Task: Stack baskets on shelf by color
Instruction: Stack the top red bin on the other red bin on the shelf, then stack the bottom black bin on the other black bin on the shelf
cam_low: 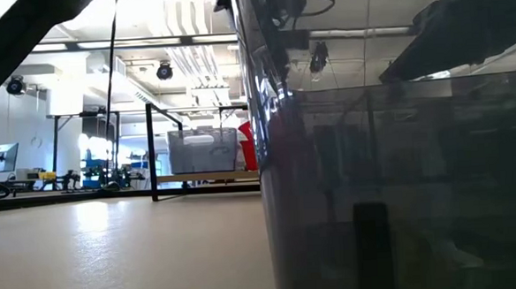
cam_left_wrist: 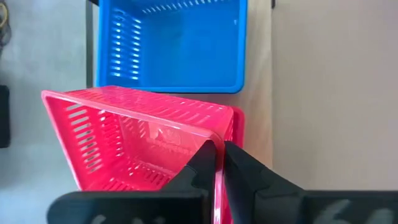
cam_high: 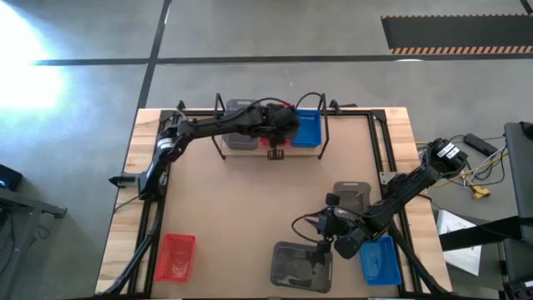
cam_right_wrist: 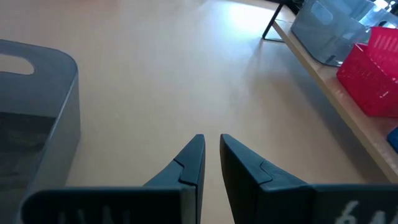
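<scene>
red basket (cam_left_wrist: 143,140) sits tilted on the shelf (cam_high: 271,150) at the table's far edge, between a grey basket (cam_high: 240,125) and a blue basket (cam_left_wrist: 174,43); the left gripper (cam_left_wrist: 217,163) pinches its rim. near right, the right gripper (cam_right_wrist: 211,158) hangs with fingers narrowly parted, empty, beside another grey basket (cam_right_wrist: 34,118).

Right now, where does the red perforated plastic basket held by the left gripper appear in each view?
High view: the red perforated plastic basket sits at top centre, mostly hidden under the left gripper.
Low view: a red sliver at centre, beside the dark wall.
Left wrist view: lower left, tilted, its rim pinched by the fingers.
Right wrist view: at the right edge.
Shared landmark: the light wooden shelf, with a blue basket beside the red one.
</scene>
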